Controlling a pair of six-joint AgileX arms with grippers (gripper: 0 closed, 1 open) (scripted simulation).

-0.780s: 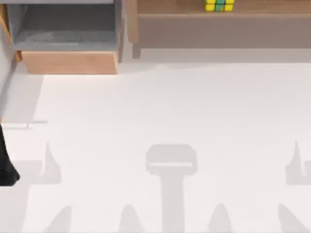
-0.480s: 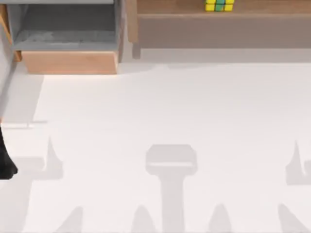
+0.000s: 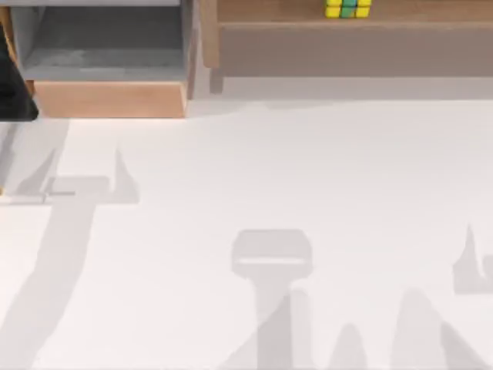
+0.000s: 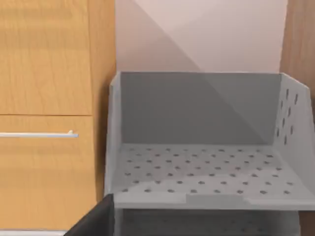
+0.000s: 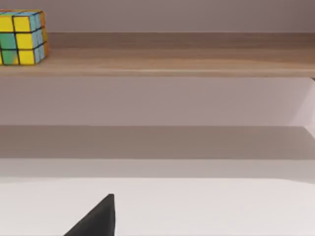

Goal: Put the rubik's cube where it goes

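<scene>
White tabletop (image 3: pixel 254 169), shadowed. Far left corner: our open grey shelf rack above a light wooden base (image 3: pixel 108 99). Far right: long brown wooden shelf (image 3: pixel 347 35) carrying the yellow, green and blue rubik's cube (image 3: pixel 348 8). Our left arm's black body (image 3: pixel 14 89) at the left edge, beside the rack.

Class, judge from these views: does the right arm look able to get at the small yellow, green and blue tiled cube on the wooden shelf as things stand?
Probably yes. The small yellow, green and blue tiled cube sits alone on the open wooden shelf, and the right wrist view shows nothing standing between that arm and it. The reach itself cannot be judged.
</scene>
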